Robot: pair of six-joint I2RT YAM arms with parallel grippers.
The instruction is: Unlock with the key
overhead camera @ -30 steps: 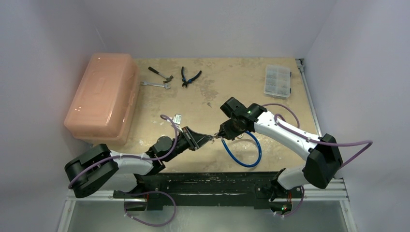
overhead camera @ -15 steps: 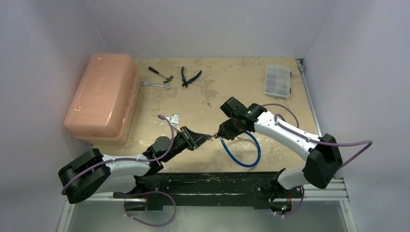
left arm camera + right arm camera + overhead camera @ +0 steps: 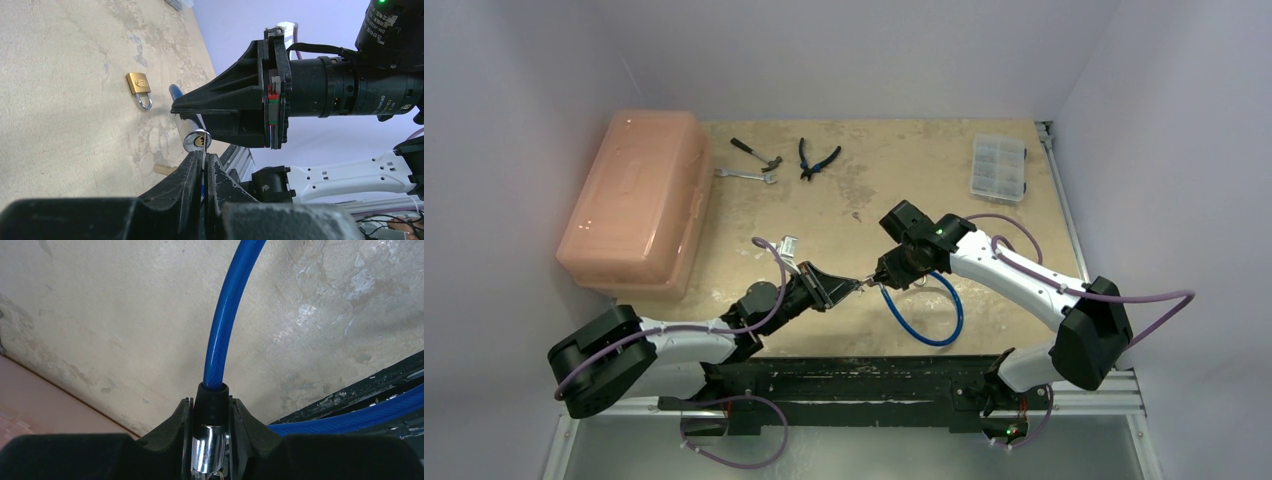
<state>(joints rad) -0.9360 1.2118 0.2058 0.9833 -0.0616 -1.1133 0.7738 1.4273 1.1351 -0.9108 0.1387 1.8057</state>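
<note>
My left gripper point(image 3: 205, 156) is shut on the key point(image 3: 205, 146), a thin silvery blade seen edge-on between its fingertips. The key's tip meets the round chrome face of the cable lock's barrel point(image 3: 195, 141), beside its brass keyway; whether it is inside I cannot tell. My right gripper point(image 3: 211, 407) is shut on that barrel point(image 3: 210, 452) and its black collar, with the blue cable point(image 3: 225, 325) running out ahead. In the top view the left gripper point(image 3: 849, 285) and the right gripper point(image 3: 884, 275) stand tip to tip above the blue cable loop point(image 3: 929, 325).
A small brass padlock point(image 3: 138, 85) lies on the table beyond the lock. A pink plastic toolbox point(image 3: 634, 200) fills the left side. A hammer point(image 3: 756, 152), wrench point(image 3: 746, 175), pliers point(image 3: 817, 158) and a clear parts box point(image 3: 999, 167) lie at the back.
The left arm's elbow and base link have shifted slightly to the left. Both grippers stay tip to tip at the lock, and the right arm has not moved.
</note>
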